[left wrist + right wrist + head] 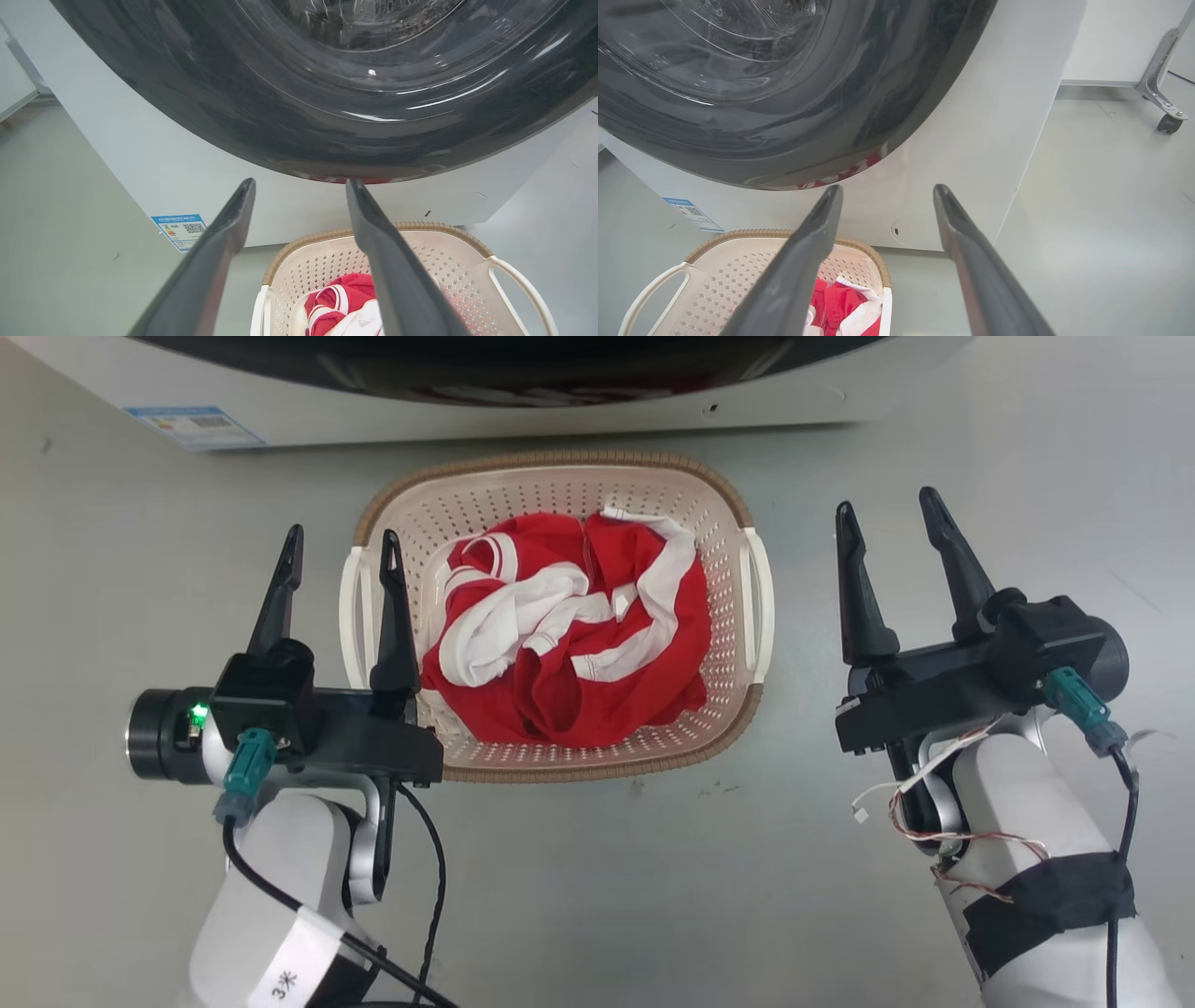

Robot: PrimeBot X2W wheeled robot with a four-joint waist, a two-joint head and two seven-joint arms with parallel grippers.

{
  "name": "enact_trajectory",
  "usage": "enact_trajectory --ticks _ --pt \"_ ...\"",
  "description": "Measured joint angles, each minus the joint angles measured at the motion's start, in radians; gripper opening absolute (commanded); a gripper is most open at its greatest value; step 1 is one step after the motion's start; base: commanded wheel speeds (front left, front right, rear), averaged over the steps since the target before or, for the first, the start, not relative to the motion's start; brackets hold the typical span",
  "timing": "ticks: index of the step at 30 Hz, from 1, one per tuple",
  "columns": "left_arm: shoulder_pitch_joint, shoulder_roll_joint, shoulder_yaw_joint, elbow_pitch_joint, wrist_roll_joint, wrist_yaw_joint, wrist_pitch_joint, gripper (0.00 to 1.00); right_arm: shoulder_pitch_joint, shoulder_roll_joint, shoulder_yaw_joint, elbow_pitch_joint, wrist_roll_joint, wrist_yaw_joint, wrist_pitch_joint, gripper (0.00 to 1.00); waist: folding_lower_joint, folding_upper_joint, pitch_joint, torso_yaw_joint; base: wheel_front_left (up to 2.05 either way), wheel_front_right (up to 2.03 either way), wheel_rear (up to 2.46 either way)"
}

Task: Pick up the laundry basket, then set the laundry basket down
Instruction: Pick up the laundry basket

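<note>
Grey floor (597, 877) bears the laundry basket (560, 485); left gripper (342, 543) spread at its handle (350, 607); right gripper (887, 502) spread, standing apart.

The laundry basket (579, 490) sits on the grey floor (597, 887) at the middle, holding a crumpled red-and-white garment (560, 681). At its 12 o'clock stands the washing machine (560, 425), with a blue label (191, 427) toward 11. At 9 o'clock the left gripper (341, 546) has its fingers spread, the basket's white handle showing between them. At 3 o'clock the right gripper (887, 509), fingers also spread, is apart from the basket.
</note>
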Motion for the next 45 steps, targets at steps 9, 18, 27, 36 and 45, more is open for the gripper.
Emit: enact_trajectory --ticks 9,18,27,36,45 --pt "-0.096 -0.002 0.002 0.104 -0.025 0.000 0.000 1.00 -0.120 0.000 0.007 0.088 -0.004 0.009 0.000 1.00 -0.0001 0.0000 0.132 0.005 0.00 0.00 0.00" --pt "-0.151 -0.005 0.013 0.216 -0.060 0.000 0.000 1.00 -0.187 0.002 0.023 0.190 -0.004 0.008 0.000 1.00 -0.0001 0.0000 0.225 0.012 0.00 0.00 0.00" --pt "-0.206 -0.006 0.039 0.329 -0.078 0.000 0.000 1.00 -0.233 0.003 0.045 0.283 0.010 0.007 0.000 1.00 -0.0002 0.0000 0.267 0.018 0.00 0.00 0.00" --pt "-0.249 -0.007 0.036 0.427 -0.096 -0.001 0.000 1.00 -0.272 0.004 0.111 0.346 0.078 -0.020 0.000 1.00 -0.0004 -0.0003 0.280 0.025 0.00 0.00 0.00" --pt "-0.313 -0.008 0.013 0.516 -0.129 -0.016 0.015 1.00 -0.315 0.004 0.190 0.415 0.171 -0.063 0.002 1.00 -0.0003 -0.0002 0.297 0.039 0.00 0.00 0.00"
